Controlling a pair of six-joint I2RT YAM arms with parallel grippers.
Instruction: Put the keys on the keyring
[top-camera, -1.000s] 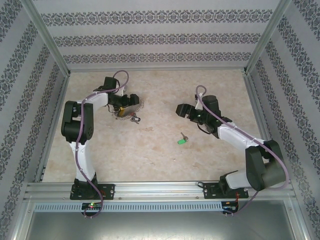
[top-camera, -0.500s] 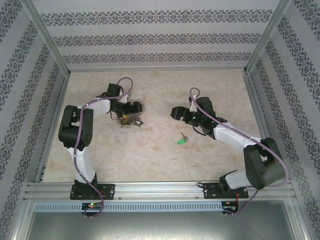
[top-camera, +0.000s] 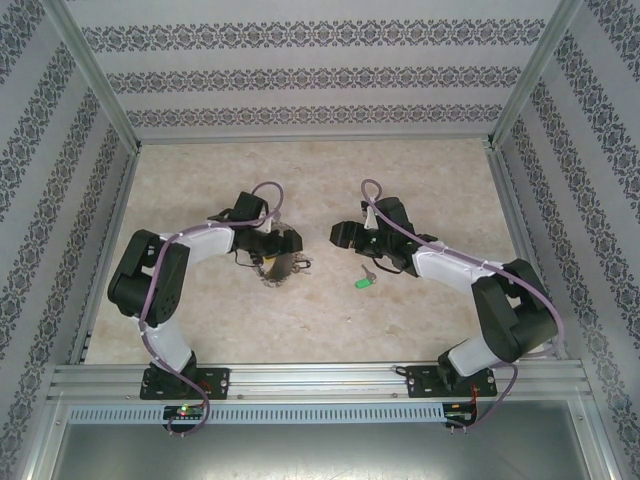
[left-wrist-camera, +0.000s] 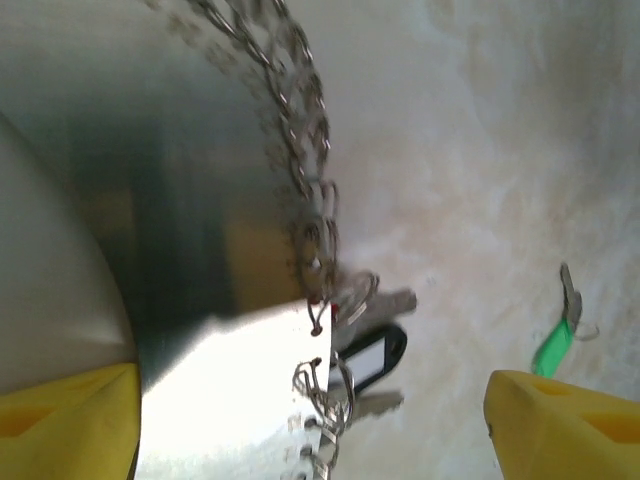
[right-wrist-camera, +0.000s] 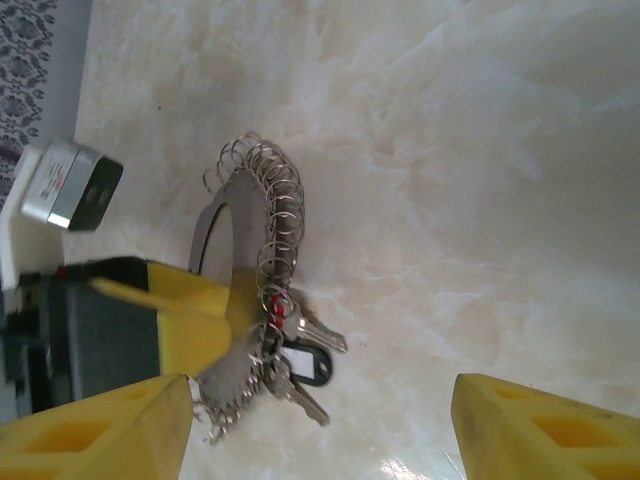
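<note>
The keyring is a flat grey hoop fringed with small wire loops. It stands tilted against one yellow finger of my left gripper. In the left wrist view the hoop lies by the left fingertip, and the jaws of my left gripper are wide apart. Silver keys, one with red at its head, and a black tag hang from the loops. The green-headed key lies loose on the table. My right gripper is open and empty, facing the hoop.
The marble-patterned table is fenced by metal rails and patterned walls. The left arm's black wrist housing with its grey camera block sits close to my right gripper's left fingertip. Open floor lies near the front rail.
Both arms swung toward the table's middle. The left gripper moved right and nearer, bringing the keyring along. The right gripper moved left, toward the ring. The green key stayed put.
</note>
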